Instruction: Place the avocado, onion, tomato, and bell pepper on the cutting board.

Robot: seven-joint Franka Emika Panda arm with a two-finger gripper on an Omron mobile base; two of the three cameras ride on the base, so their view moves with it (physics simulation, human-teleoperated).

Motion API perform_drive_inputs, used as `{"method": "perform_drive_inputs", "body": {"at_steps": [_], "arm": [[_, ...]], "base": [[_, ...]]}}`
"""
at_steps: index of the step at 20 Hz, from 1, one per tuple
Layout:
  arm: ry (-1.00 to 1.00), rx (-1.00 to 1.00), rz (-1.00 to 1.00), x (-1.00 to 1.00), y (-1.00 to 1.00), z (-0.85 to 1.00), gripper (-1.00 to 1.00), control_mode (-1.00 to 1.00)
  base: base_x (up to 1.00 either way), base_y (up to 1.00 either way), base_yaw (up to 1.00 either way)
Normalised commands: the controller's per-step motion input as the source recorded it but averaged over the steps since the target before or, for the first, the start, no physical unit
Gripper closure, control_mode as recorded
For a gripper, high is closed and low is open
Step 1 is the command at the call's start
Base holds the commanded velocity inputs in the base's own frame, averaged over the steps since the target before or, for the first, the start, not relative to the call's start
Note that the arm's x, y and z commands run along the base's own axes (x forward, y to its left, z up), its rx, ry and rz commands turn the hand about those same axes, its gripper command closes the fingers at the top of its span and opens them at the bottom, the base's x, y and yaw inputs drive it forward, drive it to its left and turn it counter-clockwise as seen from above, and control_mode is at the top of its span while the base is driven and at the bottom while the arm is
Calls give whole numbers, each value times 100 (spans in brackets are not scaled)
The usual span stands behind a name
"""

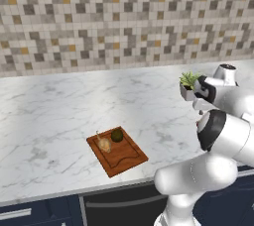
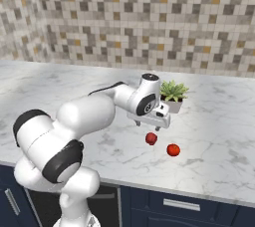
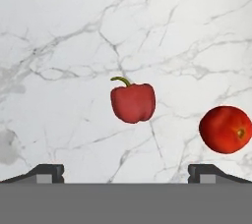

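Claw [image 2: 149, 124] hangs released, jaws spread wide, over the marble counter [image 2: 214, 121] just above the bell pepper [image 2: 151, 138]; the tomato [image 2: 173, 150] sits near it and a potted plant [image 2: 173, 94] stands behind.
From the left base, onion [image 1: 103, 144] and avocado [image 1: 117, 135] already rest on the cutting board [image 1: 121, 158], well apart from the plant [image 1: 188, 85].
Hand camera: the pepper [image 3: 133, 101] lies centred between the fingertips [image 3: 47, 173], tomato [image 3: 226, 129] beside it. I judge it light, smooth, probably slippery; grip across its broad body, not the stem; nothing blocks

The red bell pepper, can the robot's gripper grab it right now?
Probably yes. The open gripper hangs above the bell pepper, which lies between its fingertips on bare counter. The tomato sits off to one side, apart from it.
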Motion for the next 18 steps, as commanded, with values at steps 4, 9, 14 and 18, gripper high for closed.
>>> {"method": "perform_drive_inputs", "body": {"at_steps": [4, 9, 14, 18], "arm": [[3, 0, 0, 23, -14, -28, -100, -100], [3, 0, 0, 24, -7, -27, -100, -100], [1, 0, 0, 12, -1, -24, -100, -100], [1, 0, 0, 7, -2, -25, -100, -100]], "base": [[0, 0, 0], [0, 0, 0], [0, 0, 0], [0, 0, 0]]}}
